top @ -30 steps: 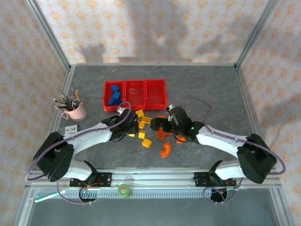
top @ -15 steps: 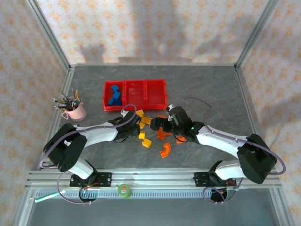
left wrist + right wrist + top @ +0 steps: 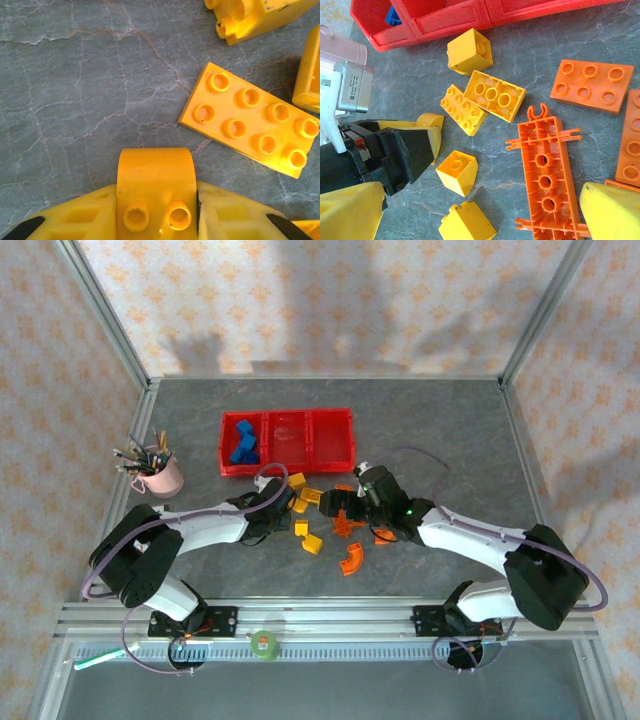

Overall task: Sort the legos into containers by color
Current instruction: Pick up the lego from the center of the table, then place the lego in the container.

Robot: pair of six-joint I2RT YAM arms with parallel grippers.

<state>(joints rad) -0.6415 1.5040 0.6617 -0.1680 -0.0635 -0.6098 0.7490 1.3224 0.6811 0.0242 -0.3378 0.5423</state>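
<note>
My left pincer (image 3: 156, 212) pinches a yellow curved plastic brick (image 3: 155, 172) low at the grey veined worktop (image 3: 75, 100). Open room to its left, a flat yellow studded plate (image 3: 250, 127) near its right. My right pincer (image 3: 479, 207) is spread above an orange open-frame piece (image 3: 542, 170). Top view adds the red translucent three-bin tray (image 3: 290, 470) beyond the pile, with blue bricks (image 3: 242, 443) in the left bin.

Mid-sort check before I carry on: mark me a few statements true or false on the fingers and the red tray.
The left fingers are shut on a yellow brick. True.
The right fingers grip an orange plate. False: they stand open, gripping nothing.
Blue bricks lie in the left bin of the red tray. True.
Yellow bricks lie in the middle bin. False: the loose yellow bricks lie on the table.
</note>
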